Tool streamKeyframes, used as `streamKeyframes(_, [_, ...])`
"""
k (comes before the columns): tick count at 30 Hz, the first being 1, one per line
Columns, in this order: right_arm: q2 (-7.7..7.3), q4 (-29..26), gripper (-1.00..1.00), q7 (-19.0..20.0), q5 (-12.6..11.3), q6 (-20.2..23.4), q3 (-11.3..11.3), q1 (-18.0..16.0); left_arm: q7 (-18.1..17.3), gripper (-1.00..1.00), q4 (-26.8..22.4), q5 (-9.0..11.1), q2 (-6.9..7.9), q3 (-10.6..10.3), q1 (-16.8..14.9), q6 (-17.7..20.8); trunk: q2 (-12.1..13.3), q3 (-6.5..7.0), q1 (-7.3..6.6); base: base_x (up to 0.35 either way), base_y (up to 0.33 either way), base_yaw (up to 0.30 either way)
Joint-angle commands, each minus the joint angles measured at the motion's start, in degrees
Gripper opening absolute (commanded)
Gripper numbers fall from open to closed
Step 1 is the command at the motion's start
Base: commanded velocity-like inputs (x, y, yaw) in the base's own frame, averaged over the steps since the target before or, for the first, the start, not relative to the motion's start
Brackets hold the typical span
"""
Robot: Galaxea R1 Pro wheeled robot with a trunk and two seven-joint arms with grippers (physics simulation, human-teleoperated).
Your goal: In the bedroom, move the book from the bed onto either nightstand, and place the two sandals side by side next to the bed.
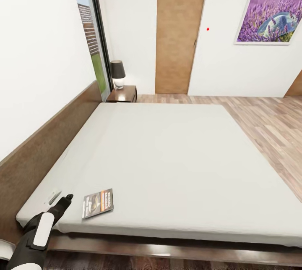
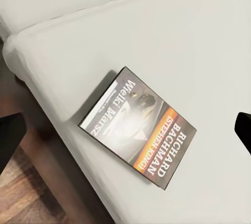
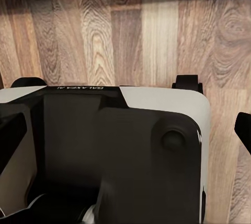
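Book [image 1: 97,203] cover: small print too blurred to read in the head view.
Left gripper [image 1: 63,203]: seemingly open; fingertips cut off by the wrist view's edges.
Painting [image 1: 269,17]: right edge cropped.

Left wrist view: the book [image 2: 138,128] lies flat, cover up, on the pale mattress of the bed [image 2: 198,36], near its corner edge. Cover dark with an orange band; white lettering reads "RICHARD BACHMAN (STEPHEN KING)". Dark bed frame and brown plank floor [image 2: 23,192] show past the mattress edge. 2 dark fingertips [image 2: 243,130] of the left gripper sit at opposite picture edges, spread wide, clear of the book.
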Motion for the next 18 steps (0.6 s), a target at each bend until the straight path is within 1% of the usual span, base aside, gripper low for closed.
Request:
streamKeyframes(1, [-0.03,0.18,1.0,0.2,0.04,-0.03,-0.44,-0.09,0.4,1.0,-0.12,0.61,-0.01,0.02,-0.03,0.27,-0.06,-0.16,0.01,0.0,0.0,0.0])
streamKeyframes(6, [-0.03,0.18,1.0,0.2,0.07,-0.02,-0.44,-0.09,0.09,1.0,-0.16,0.61,-0.01,0.02,-0.03,0.35,-0.06,-0.62,0.01,0.0,0.0,0.0])
streamKeyframes(10, [0.02,0.18,1.0,0.2,0.08,-0.03,-0.44,-0.09,-2.24,1.0,-0.16,0.68,-0.01,0.02,-0.03,0.76,-0.06,-0.98,0.01,0.0,0.0,0.0])
streamKeyframes(13, [0.04,0.18,1.0,0.2,0.1,0.0,-0.44,-0.09,-5.66,1.0,-0.17,0.75,0.05,0.02,-0.03,3.17,-0.06,-1.25,0.01,0.0,0.0,0.0])
streamKeyframes(15, [0.05,0.18,1.0,0.2,0.1,0.02,-0.44,-0.09,-7.32,1.0,-0.17,0.76,0.09,0.05,-0.03,4.38,-0.06,-1.43,0.01,0.0,0.0,0.0])
streamKeyframes(17, [0.06,0.18,1.0,0.2,0.11,0.04,-0.44,-0.09,-11.09,1.0,-0.15,0.77,0.17,0.15,-0.03,6.41,-0.06,-1.62,0.01,0.0,0.0,0.0])
streamKeyframes(18, [0.06,0.18,1.0,0.2,0.11,0.04,-0.44,-0.09,-12.01,1.0,-0.14,0.77,0.2,0.2,-0.03,6.73,-0.06,-1.71,0.01,0.0,0.0,0.0])
